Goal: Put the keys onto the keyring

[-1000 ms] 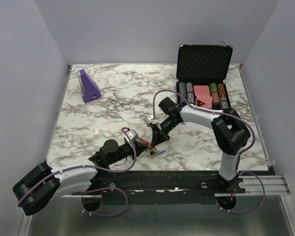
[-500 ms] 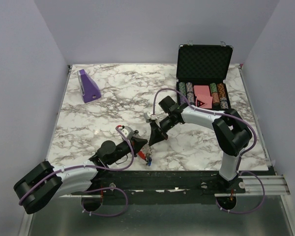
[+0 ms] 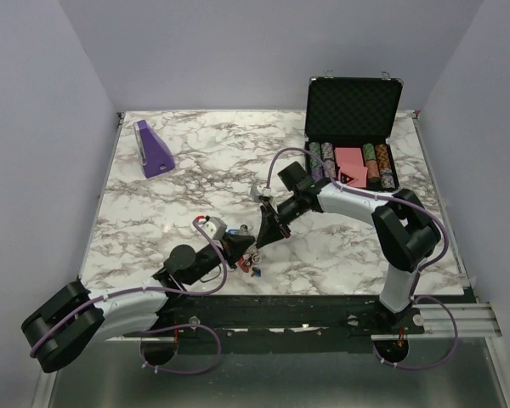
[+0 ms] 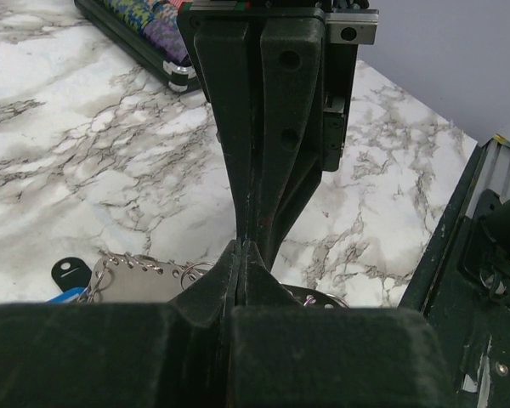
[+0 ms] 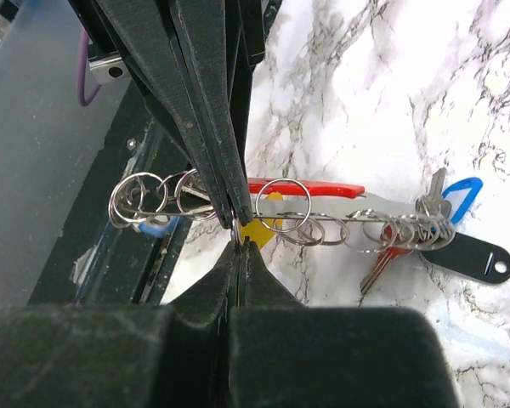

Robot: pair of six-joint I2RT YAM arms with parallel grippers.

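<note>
Left claw [image 5: 228,212] grips keyring [image 5: 319,188]; right claw [image 5: 240,255] clenched against it; chip case [image 3: 353,102] well apart.

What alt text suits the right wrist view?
Two shut pairs of jaws, right below and left above, meet tip to tip on the keyring, a row of linked rings with a red piece, a yellow key, a blue key and a dark tag, over a marble table.

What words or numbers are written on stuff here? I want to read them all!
No text can be read in any view.
red card box: a dark mark, too small to read.
poker chips: markings too small to read.
black tag on the keyring: no lettering shows.
</note>
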